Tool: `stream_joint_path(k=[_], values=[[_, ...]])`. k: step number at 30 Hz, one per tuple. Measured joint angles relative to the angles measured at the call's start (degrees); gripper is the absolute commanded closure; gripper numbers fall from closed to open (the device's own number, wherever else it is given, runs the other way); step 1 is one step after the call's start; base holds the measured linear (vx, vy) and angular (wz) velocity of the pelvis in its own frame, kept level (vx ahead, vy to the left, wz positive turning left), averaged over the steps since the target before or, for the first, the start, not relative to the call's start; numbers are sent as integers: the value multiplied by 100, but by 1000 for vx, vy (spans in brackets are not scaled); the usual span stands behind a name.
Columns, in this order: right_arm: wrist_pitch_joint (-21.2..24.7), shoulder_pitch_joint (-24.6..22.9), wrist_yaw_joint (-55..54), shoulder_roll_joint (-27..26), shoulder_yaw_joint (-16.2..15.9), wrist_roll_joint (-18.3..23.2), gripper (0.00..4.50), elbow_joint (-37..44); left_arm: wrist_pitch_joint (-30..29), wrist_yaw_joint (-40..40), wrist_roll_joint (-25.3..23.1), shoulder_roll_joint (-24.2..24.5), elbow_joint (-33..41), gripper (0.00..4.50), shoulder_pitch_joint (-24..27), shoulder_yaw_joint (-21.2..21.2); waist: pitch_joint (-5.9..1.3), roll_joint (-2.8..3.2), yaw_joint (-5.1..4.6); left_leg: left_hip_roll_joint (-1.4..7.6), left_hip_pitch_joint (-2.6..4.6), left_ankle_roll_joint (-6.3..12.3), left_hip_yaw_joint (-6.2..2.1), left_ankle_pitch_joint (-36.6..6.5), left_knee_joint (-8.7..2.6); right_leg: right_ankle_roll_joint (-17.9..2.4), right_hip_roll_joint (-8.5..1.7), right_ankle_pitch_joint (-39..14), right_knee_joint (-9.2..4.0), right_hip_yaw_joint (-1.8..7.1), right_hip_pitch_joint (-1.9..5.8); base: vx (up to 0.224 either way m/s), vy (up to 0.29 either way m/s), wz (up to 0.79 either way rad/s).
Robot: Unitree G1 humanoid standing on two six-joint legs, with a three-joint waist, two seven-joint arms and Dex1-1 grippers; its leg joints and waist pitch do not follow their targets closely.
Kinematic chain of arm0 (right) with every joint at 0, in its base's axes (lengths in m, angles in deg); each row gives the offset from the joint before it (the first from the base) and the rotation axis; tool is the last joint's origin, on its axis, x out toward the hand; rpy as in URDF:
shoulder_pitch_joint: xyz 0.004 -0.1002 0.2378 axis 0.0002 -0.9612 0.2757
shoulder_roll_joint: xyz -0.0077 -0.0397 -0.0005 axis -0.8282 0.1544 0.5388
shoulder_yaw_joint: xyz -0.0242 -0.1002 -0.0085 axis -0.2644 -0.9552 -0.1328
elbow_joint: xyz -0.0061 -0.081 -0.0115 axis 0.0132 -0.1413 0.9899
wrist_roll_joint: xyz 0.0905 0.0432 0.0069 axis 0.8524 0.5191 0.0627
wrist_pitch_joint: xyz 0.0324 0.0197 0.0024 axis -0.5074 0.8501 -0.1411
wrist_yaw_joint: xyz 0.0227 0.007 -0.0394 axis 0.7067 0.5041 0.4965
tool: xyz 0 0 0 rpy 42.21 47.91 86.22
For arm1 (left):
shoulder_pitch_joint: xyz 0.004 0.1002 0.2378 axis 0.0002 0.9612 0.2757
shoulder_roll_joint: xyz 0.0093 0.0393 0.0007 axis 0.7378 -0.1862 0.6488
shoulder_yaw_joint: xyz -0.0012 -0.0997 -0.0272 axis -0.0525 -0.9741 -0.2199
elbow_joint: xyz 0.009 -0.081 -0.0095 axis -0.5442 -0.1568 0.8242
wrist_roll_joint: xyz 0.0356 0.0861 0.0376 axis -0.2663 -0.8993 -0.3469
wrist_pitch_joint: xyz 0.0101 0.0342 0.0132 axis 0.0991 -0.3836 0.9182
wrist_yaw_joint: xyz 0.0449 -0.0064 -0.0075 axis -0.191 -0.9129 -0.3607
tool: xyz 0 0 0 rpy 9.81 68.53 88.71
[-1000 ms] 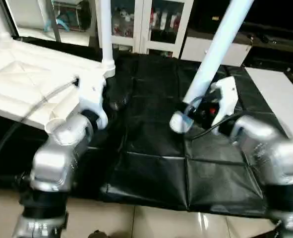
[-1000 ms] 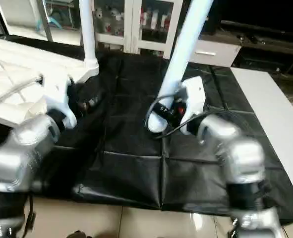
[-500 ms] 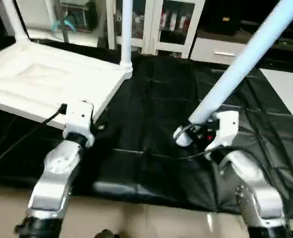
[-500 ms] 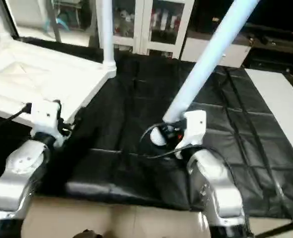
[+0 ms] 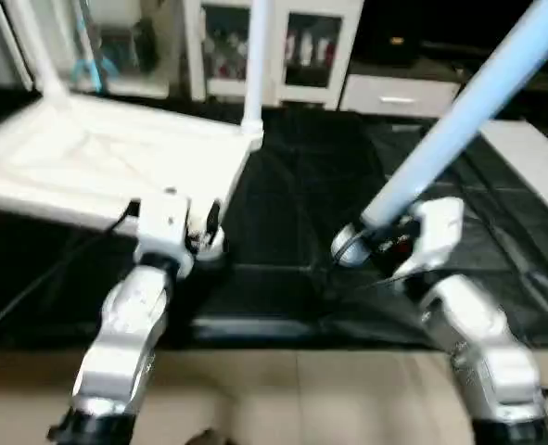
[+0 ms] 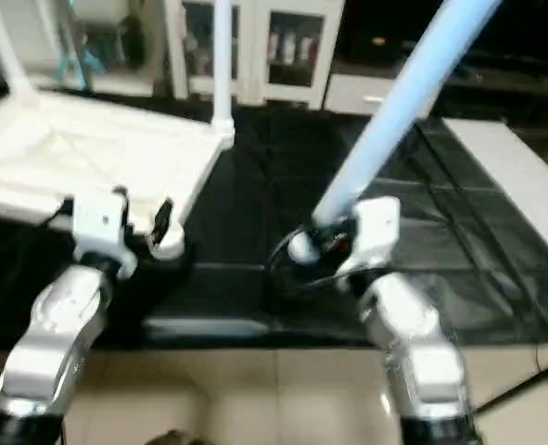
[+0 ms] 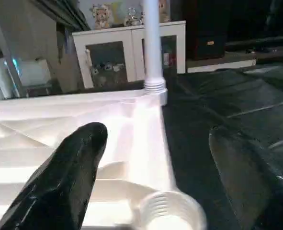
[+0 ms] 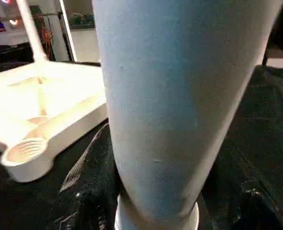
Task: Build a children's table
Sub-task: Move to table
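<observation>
Upturned white plastic X-ribbed tabletop (image 5: 116, 167) on black cloth (image 5: 292, 204); left gripper (image 7: 153, 187) now spread wide around empty threaded corner socket (image 7: 167, 215); right gripper (image 5: 385, 243) keeps long tapered white tube leg (image 5: 459, 120) clamped, ready to seat.

head stereo downward, wrist cameras close-up

- Work table (image 5: 311, 306) covered in creased black cloth.
- Beige glossy tiled floor (image 5: 283, 399) in the foreground.
- White glass-door cabinet (image 5: 292, 46) against the far wall, small items inside.
- White low surface (image 6: 505, 167) at right.
</observation>
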Motion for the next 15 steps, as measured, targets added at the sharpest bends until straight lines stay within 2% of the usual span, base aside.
stream_joint_path(k=[1,2,3,4,6,7,8,9,10,11,12,13,15], values=[[-12,18,6,-8,31,-31,265,-13,-15,-41,-70,33,39,59,-119,13,19,121,-48,353,172,107,72,-25,-435,15,-32,65,-57,-96,22,-86,281,12],[-5,-1,16,-33,-6,-57,265,-52,-25,-95,-124,76,44,59,-86,1,52,188,-101,360,128,179,115,10,-454,-87,54,34,-105,15,20,-86,281,12],[-2,0,34,-58,-76,-62,265,-62,-41,-134,-180,115,42,59,-45,-26,48,188,-132,344,122,190,121,36,-465,-247,179,28,-150,195,35,-76,258,20],[-4,5,56,-79,-139,-60,265,-62,-60,-156,-209,152,41,59,-30,-83,47,191,-119,335,110,196,122,40,-472,-360,324,90,-144,275,72,-53,188,9],[-5,35,61,-80,-169,-60,265,-61,-75,-200,-237,156,42,59,-31,-214,39,194,-56,348,99,233,136,104,-547,-334,544,74,155,308,71,-50,147,10],[-6,43,53,-75,-161,-59,265,-62,-74,-208,-236,128,44,59,-31,-225,13,189,5,349,83,339,156,192,-653,-294,633,26,338,321,14,0,0,0],[-6,53,48,-75,-152,-57,265,-62,-74,-208,-233,71,44,59,-30,-219,7,185,38,346,68,389,160,252,-720,-271,657,-24,360,326,4,0,0,0],[-6,71,47,-76,-148,-55,265,-62,-79,-209,-235,33,45,59,-31,-206,-4,167,46,339,38,409,175,304,-759,-266,643,-57,320,348,-1,0,0,0],[-6,88,45,-76,-137,-52,265,-62,-104,-220,-235,-11,45,59,-31,-196,-26,121,56,317,3,423,204,356,-775,-243,582,-74,201,414,4,-67,-65,4],[-6,98,46,-76,-122,-49,265,-61,-120,-222,-225,-24,46,59,-31,-197,-46,28,53,256,-20,434,256,385,-774,-190,477,-122,-5,515,36,-49,-73,1],[-6,93,44,-57,-68,-49,265,-61,-123,-216,-193,-36,48,59,-33,-199,-89,-45,66,249,-60,441,295,409,-767,59,441,-164,-2,550,22,-48,-120,-7],[4,32,22,-21,29,-52,265,-84,-125,-195,-164,-100,48,59,-34,-143,-83,-49,155,242,-92,476,355,428,-837,34,441,-148,10,555,-29,-52,-136,-9],[22,4,-28,24,132,-58,265,-93,-121,-146,-102,-141,85,59,-37,-36,-72,-64,219,266,-51,431,410,454,-968,54,443,-121,7,582,-82,-50,-123,-10]])
